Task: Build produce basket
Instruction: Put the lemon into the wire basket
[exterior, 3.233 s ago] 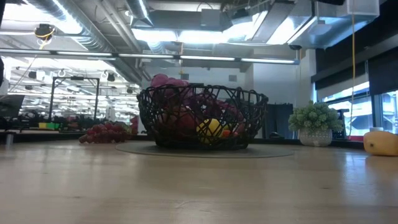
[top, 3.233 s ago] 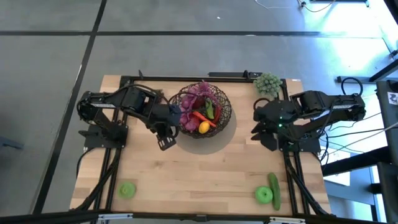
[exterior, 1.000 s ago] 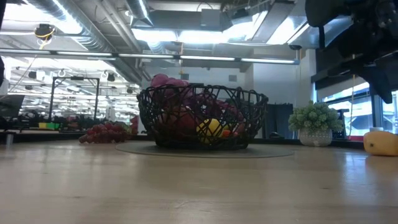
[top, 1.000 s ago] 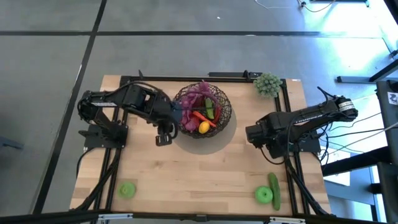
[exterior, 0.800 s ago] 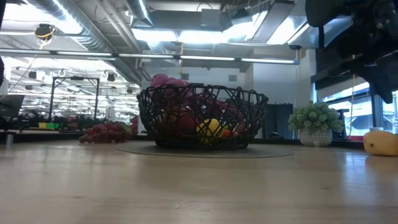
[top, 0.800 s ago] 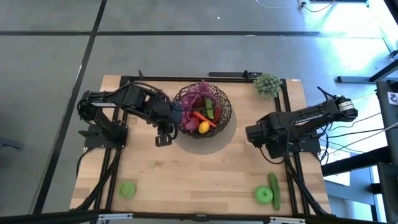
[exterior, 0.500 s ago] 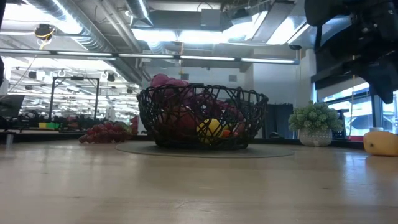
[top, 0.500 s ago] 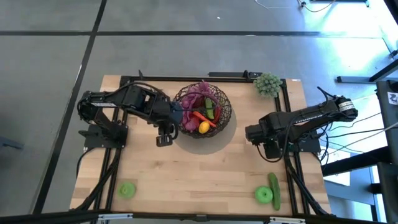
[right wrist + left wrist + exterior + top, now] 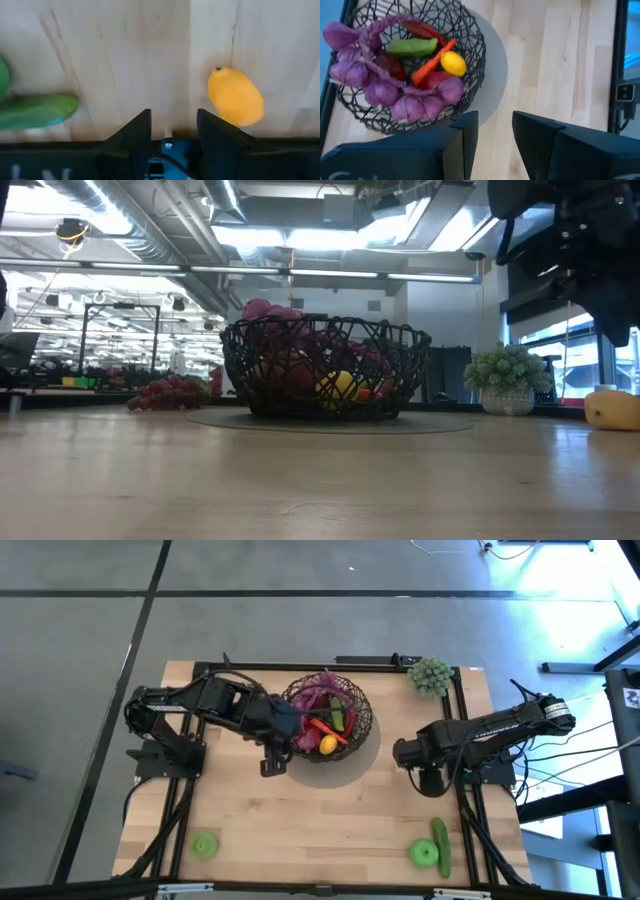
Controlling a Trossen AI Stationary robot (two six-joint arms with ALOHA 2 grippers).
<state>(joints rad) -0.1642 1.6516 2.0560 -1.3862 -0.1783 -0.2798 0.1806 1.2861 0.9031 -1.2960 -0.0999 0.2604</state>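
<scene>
1. Across the bench (image 9: pixel 330 810), little differs from half a second ago: the left arm's gripper has slid slightly toward the near edge and closer to the basket, and the right arm has edged a touch inward; the fruit lies where it did.
2. One basket (image 9: pixel 330 720) stands near the middle of the far edge. One purple string of bulbs (image 9: pixel 385 85) fills its left side, with one green cucumber (image 9: pixel 412 46), one carrot (image 9: pixel 432 62), one red chilli (image 9: pixel 422 31) and one lemon (image 9: pixel 453 63).
3. The left gripper (image 9: pixel 272 762) hovers just beside the basket's near-left rim, its fingers (image 9: pixel 465 137) parted by a narrow gap with nothing between them.
4. The right gripper (image 9: pixel 428 780) hangs over the right edge, fingers (image 9: pixel 135 137) slightly apart and empty above bare wood, between a mango and a second cucumber (image 9: pixel 37 110).
5. One pale green cluster (image 9: pixel 431 675) sits at the far right corner.
6. Two green apples lie along the near edge: one (image 9: pixel 206 845) toward the left corner, one (image 9: pixel 424 853) toward the right, touching a cucumber.
</scene>
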